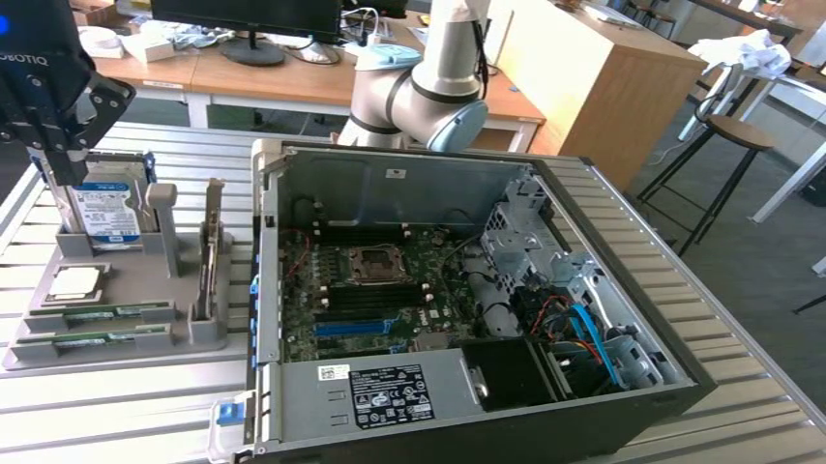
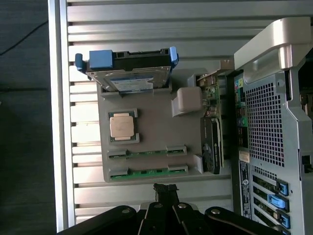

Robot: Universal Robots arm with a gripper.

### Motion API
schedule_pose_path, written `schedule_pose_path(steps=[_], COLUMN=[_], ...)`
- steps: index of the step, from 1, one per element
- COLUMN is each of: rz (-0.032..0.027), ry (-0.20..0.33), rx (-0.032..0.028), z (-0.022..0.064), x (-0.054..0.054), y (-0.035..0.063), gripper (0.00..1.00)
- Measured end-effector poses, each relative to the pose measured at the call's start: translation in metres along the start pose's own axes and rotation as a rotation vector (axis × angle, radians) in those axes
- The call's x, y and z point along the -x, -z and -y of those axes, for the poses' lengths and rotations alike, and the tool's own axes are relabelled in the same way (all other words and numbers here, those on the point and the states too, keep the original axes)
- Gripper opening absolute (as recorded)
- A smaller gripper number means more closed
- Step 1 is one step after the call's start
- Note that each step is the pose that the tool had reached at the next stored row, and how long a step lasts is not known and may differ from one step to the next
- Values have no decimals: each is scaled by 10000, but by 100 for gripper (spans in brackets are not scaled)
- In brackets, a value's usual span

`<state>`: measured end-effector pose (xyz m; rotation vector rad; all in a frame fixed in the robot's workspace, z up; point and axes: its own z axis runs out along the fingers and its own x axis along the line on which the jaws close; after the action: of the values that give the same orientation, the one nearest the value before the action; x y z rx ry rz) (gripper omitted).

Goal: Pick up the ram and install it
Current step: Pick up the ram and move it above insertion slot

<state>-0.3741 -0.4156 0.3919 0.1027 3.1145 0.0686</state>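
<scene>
Gripper [image 1: 61,155], its black fingers pinched shut and holding nothing, hangs over the grey tray [image 1: 130,356]. In the exterior view the tray sits at nine o'clock from the open computer case [image 1: 387,184]. At the tray's six o'clock edge, the front ram stick [image 1: 91,338] and rear ram stick [image 1: 116,312] lie flat in slots. A processor [image 1: 75,281] rests at the tray's nine o'clock side, and a hard drive [image 1: 106,208] stands at twelve o'clock.
</scene>
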Motion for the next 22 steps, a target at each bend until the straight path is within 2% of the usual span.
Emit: schedule_pose_path(steps=[11, 19, 22], rz=[-55, -97, -114], ry=[1292, 2273, 2632], rx=[-5, -57, -105], z=[0, 0, -4], x=[-1, -4, -8], y=[-5, -8, -10], gripper=[10, 10, 10])
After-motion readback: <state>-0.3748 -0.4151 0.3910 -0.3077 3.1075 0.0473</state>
